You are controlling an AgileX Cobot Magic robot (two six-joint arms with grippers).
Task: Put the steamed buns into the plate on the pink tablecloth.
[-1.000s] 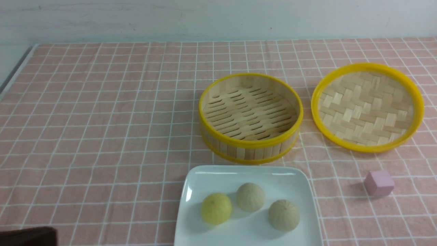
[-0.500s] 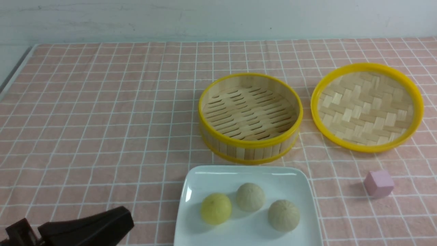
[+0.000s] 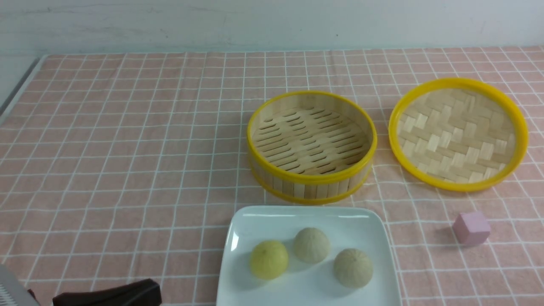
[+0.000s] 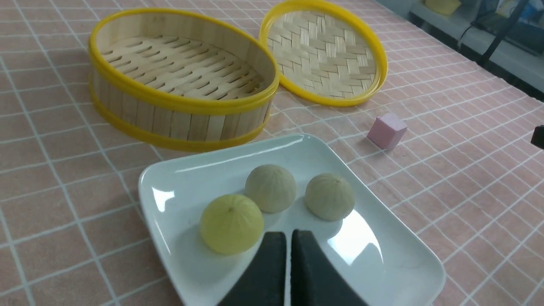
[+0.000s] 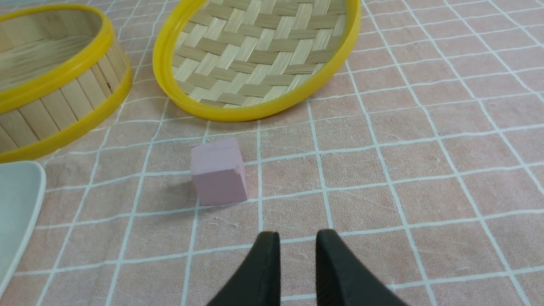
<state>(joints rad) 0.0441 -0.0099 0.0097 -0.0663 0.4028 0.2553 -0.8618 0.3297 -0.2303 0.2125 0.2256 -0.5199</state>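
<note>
Already the pink tablecloth [image 3: 127, 140] is spread over the whole surface, and the plate [image 3: 259, 221] is set at its near edge, at 6 o'clock from the steamer basket [image 3: 312, 146]. All three steamed buns [image 3: 311, 245] are seen resting inside the plate, the yellow one at 9 o'clock of the two pale ones. The left gripper [image 4: 287, 242], jaws nearly shut and empty, is held at the plate's 7 o'clock, nearer than the right gripper [image 5: 296, 244], whose jaws stand narrowly apart, empty, near the pink cube [image 5: 218, 172]. No further placing is judged necessary.
</note>
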